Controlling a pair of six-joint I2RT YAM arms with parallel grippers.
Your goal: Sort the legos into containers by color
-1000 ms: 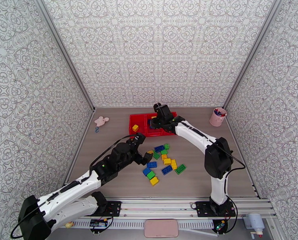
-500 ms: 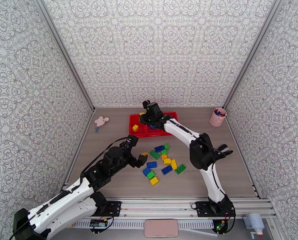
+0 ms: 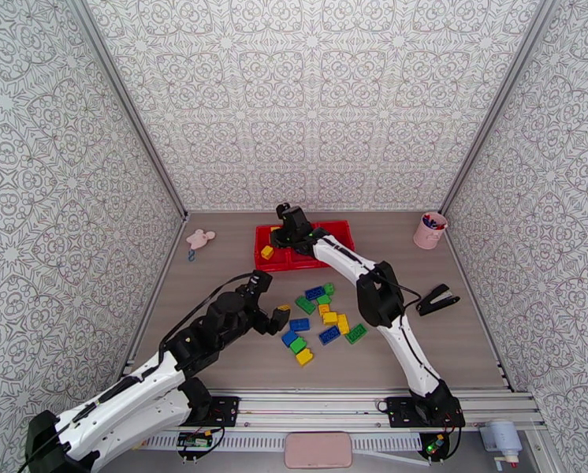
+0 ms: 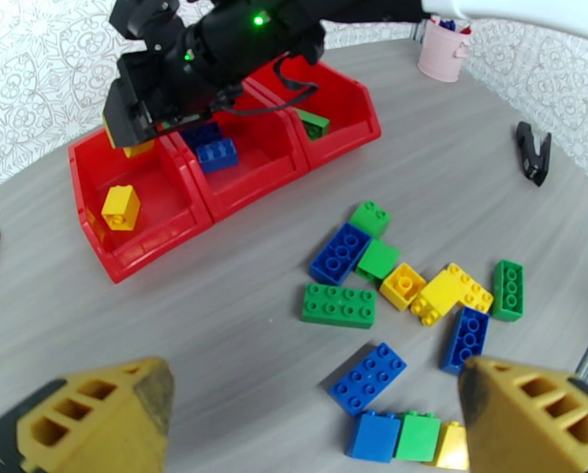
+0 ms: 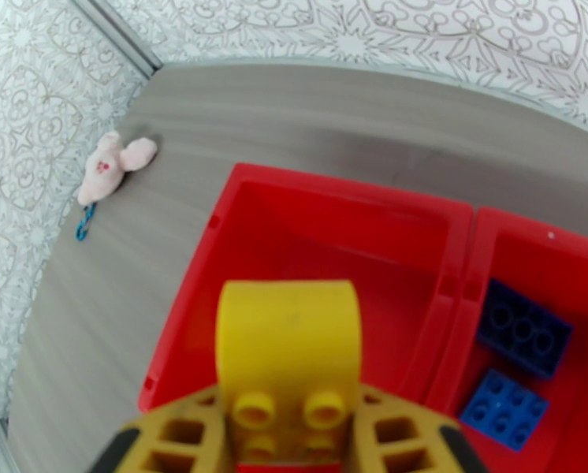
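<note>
The long red tray [image 3: 295, 266] lies at the table's far middle. Its left compartment [image 4: 148, 242] holds a yellow brick [image 4: 121, 207], the middle one has two blue bricks [image 4: 216, 154], and the right one a green brick [image 4: 314, 123]. My right gripper [image 3: 284, 228] hangs over the left compartment [image 5: 333, 230], shut on a yellow brick [image 5: 288, 333]. Several loose yellow, blue and green legos [image 3: 319, 318] lie scattered nearer the arms. My left gripper [image 3: 272, 310] hovers open just left of that pile, its yellow fingertips [image 4: 97, 411] wide apart above the bricks [image 4: 340, 304], holding nothing.
A pink cup with pens [image 3: 429, 229] stands at the far right. A black clip [image 3: 437, 297] lies on the table to the right of the pile. A small pink mouse toy [image 3: 200, 239] sits left of the tray. Patterned walls close in the table.
My right arm has swung left along the tray with the yellow brick, from the middle part to over the left compartment. My left gripper has drawn back a little toward the left.
</note>
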